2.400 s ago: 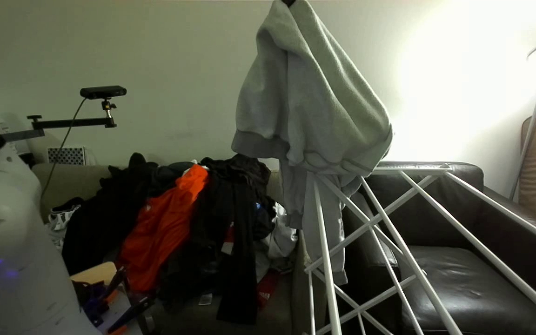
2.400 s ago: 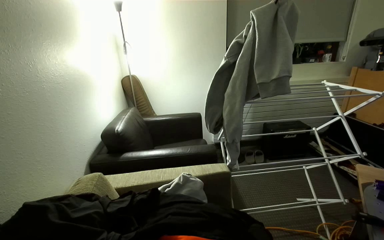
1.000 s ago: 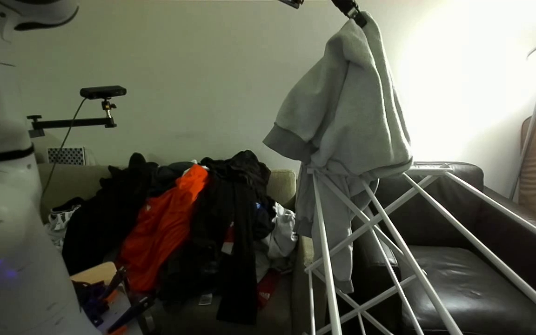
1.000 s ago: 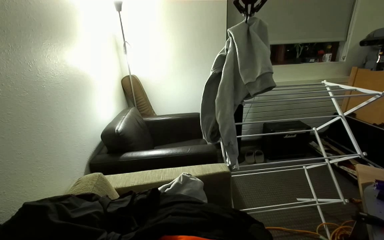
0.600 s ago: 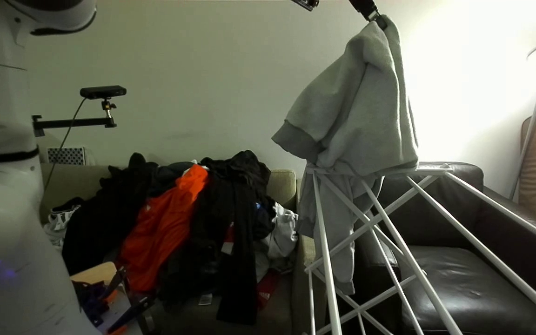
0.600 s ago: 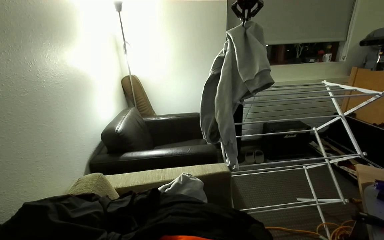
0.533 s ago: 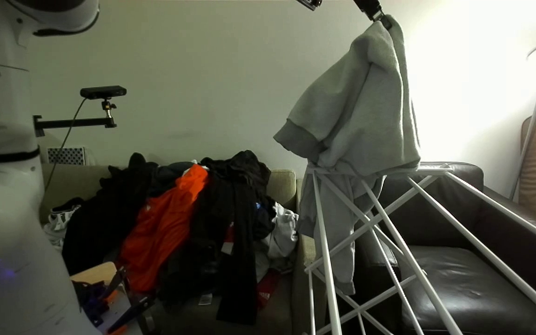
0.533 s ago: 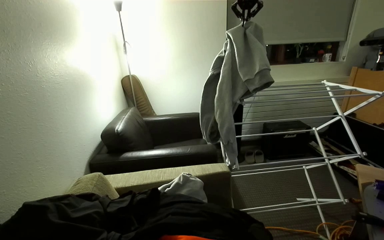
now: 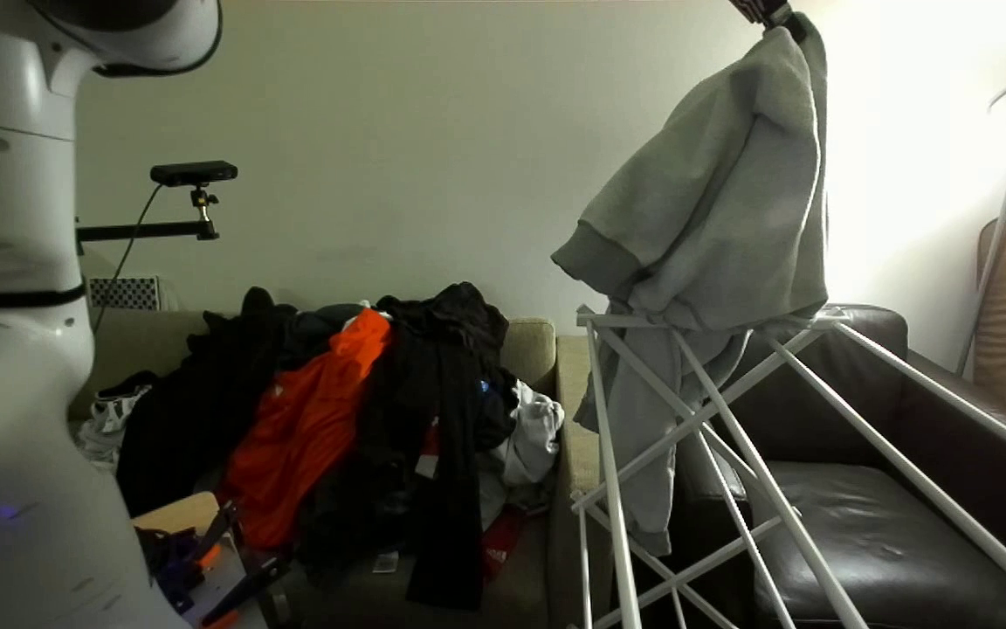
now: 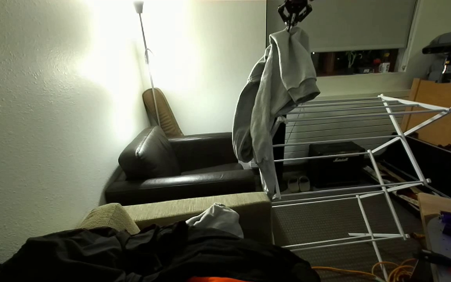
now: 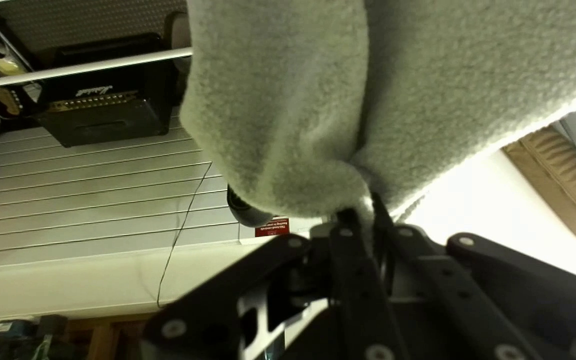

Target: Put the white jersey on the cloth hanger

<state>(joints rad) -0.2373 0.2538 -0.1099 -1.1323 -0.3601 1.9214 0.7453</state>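
1. The gripper [image 10: 289, 27] is squeezed tight, and its two fingers [image 11: 346, 235] pinch a thin fold of soft cloth between their tips.
2. That cloth is the white jersey [image 10: 268, 105], and it looks pale grey here. It hangs down from the gripper in long, floppy folds in both exterior views.
3. In the wrist view the jersey starts right at the fingertips and fills a big part of the view.
4. A dark grey band [image 9: 595, 259] runs along one edge of the jersey. It sits lower than the gripper and off to one side of it.
5. The cloth hanger [image 10: 402, 136] stands lower than the gripper. It is made of thin white bars, some straight and some crossed, and it stretches far out to the side.
6. In an exterior view the jersey covers part of the top end bar [image 9: 616, 321] of the hanger, below the gripper. I cannot tell if the cloth rests its weight there.
7. The loose ends [image 9: 650, 498] of the jersey hang down farthest from the gripper, and in an exterior view some white bars cross in front of them.
8. A black leather chair [image 9: 870, 533] is down low, well below the gripper and near the hanger.
9. A green couch [image 10: 170, 209] holds black clothes [image 9: 455, 507] and an orange garment [image 9: 302, 437]. They are lower than the gripper and well apart from it.
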